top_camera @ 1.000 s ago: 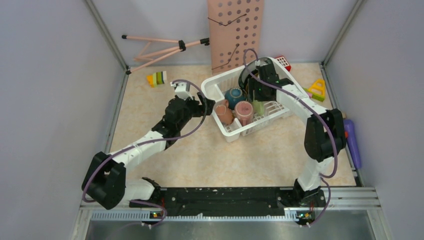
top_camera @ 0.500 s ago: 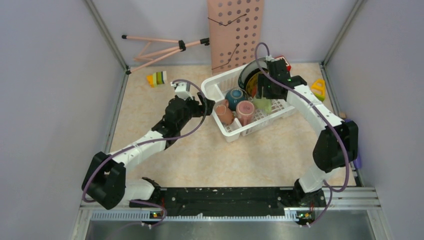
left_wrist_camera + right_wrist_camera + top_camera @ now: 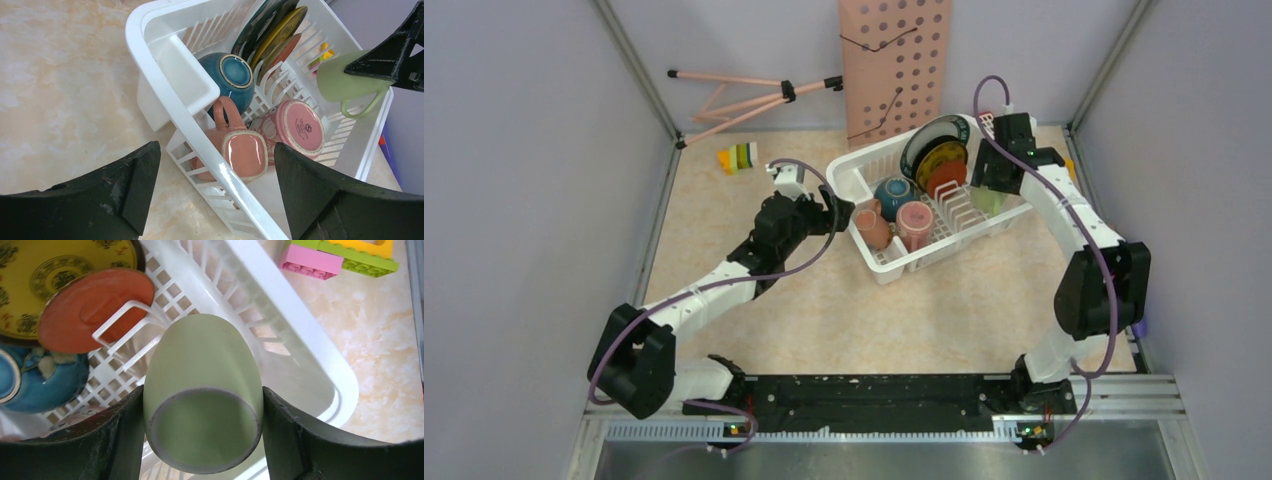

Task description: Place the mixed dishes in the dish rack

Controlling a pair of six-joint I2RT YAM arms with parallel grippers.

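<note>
One light green mug [image 3: 202, 400] hangs over the right end of the dish rack [image 3: 864, 166], near the standing plates [image 3: 939, 160], clamped sideways between the right jaws. The left jaws gape wide beside the rack's opposite end, by the pinkish cups [image 3: 245, 155].

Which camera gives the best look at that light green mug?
Right wrist: the light green mug fills the frame, base toward the lens. Left wrist shows it side-on with its handle; the top view shows just a sliver of it.
</note>
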